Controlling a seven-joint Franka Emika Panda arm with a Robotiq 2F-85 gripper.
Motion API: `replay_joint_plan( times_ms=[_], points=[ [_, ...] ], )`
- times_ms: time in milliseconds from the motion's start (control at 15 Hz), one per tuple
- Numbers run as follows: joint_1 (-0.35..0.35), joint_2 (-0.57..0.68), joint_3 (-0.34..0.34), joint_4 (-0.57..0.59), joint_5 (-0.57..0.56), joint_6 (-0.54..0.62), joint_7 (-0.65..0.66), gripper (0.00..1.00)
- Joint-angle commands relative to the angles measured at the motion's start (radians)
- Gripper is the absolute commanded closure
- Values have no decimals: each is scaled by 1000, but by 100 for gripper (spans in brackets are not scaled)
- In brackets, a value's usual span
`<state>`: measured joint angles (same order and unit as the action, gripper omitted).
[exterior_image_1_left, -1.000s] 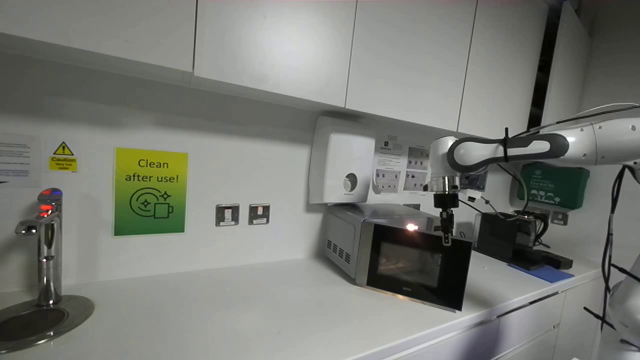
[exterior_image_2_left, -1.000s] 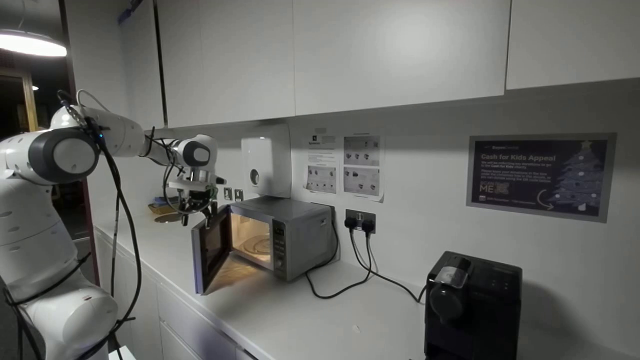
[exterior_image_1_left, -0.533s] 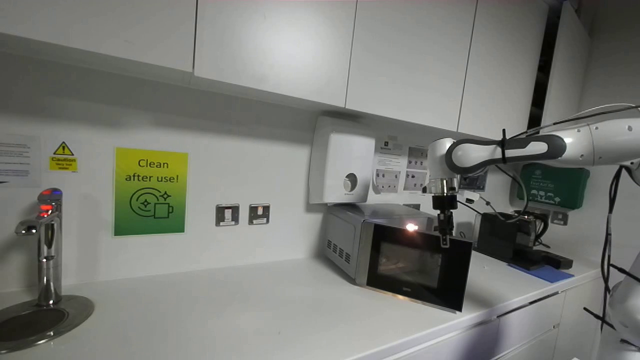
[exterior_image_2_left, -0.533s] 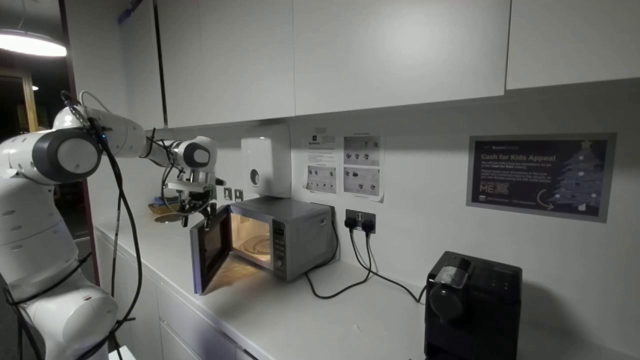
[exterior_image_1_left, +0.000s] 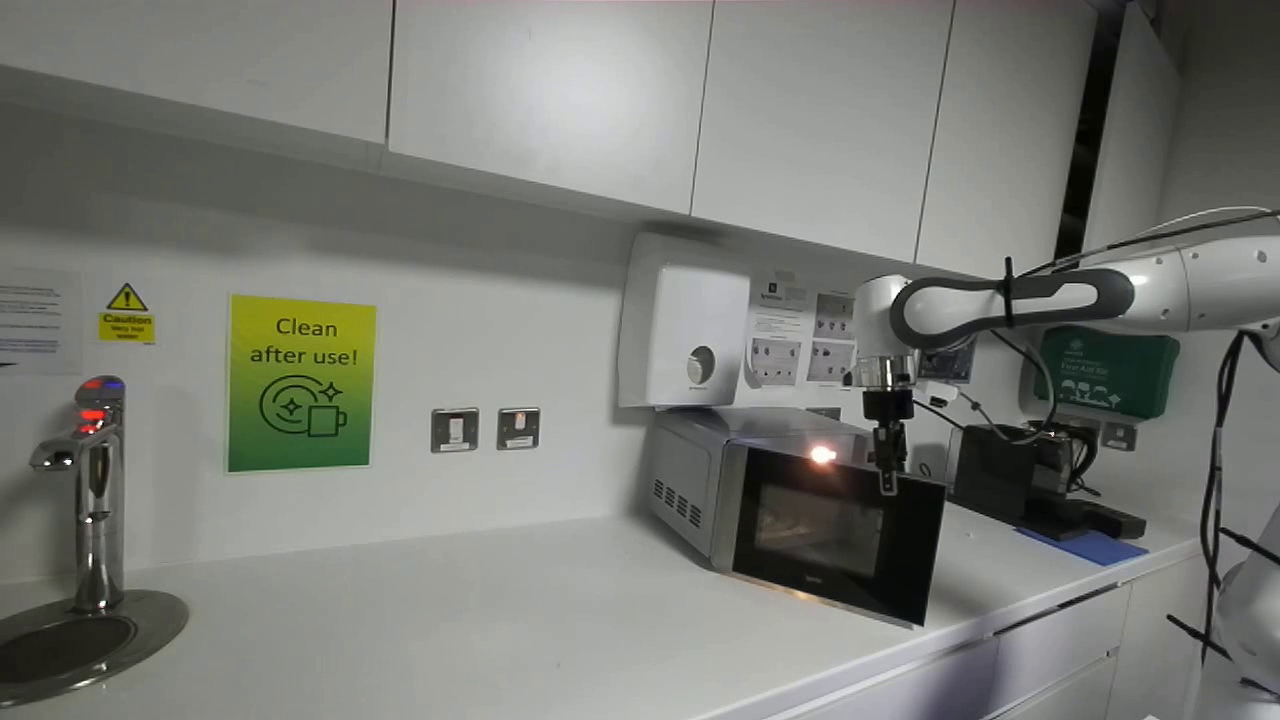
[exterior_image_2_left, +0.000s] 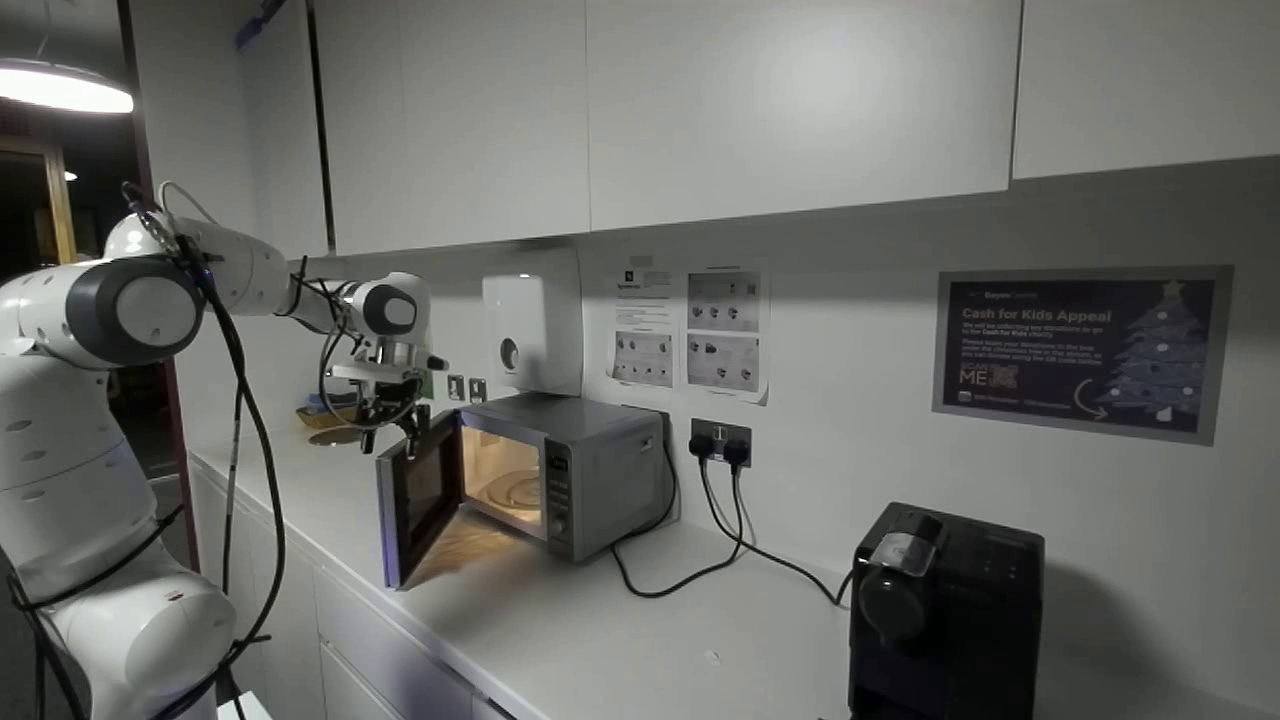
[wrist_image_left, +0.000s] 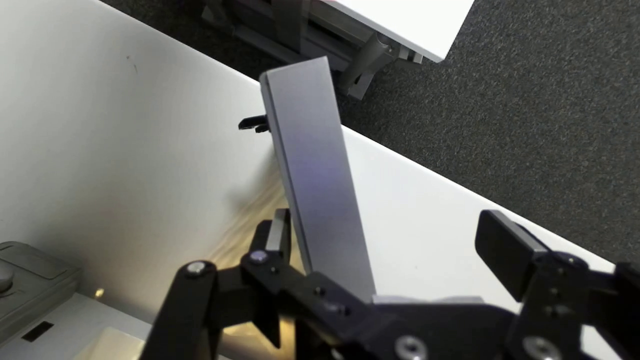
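My gripper (wrist_image_left: 387, 235) is open with its two fingers wide apart, pointing down over the microwave's open door (wrist_image_left: 320, 165). The door's grey top edge runs between the fingers, close beside the left finger in the wrist view. That finger is on the door's inner side; I cannot tell whether it touches. The right finger is well apart from the door. In both exterior views the gripper (exterior_image_1_left: 888, 475) (exterior_image_2_left: 391, 438) is at the top of the door (exterior_image_1_left: 820, 520) (exterior_image_2_left: 425, 500). The silver microwave (exterior_image_1_left: 690, 470) (exterior_image_2_left: 610, 455) stands on the counter, lit inside, with a glass turntable (exterior_image_2_left: 515, 490).
A black coffee machine (exterior_image_2_left: 945, 610) stands on the counter (exterior_image_2_left: 640, 640), with cables (exterior_image_2_left: 690, 590) between it and the microwave. A paper dispenser (exterior_image_1_left: 685, 320) and wall cupboards (exterior_image_1_left: 820, 110) are above. A tap (exterior_image_1_left: 98, 500) is at the far end. A white table (wrist_image_left: 410, 25) stands beyond the counter edge.
The gripper has moved slightly, away from the microwave body. The door's free edge has swung a little further open along with it. The fingers remain open.
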<state>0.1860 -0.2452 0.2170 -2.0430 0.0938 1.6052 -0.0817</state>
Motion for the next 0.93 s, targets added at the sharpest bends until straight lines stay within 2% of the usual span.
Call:
replay_joint_plan(
  times_ms=[0, 867],
  points=[
    [10, 6, 6, 19, -20, -2, 31, 0],
    [13, -6, 17, 0, -30, 109, 71, 0]
  ],
)
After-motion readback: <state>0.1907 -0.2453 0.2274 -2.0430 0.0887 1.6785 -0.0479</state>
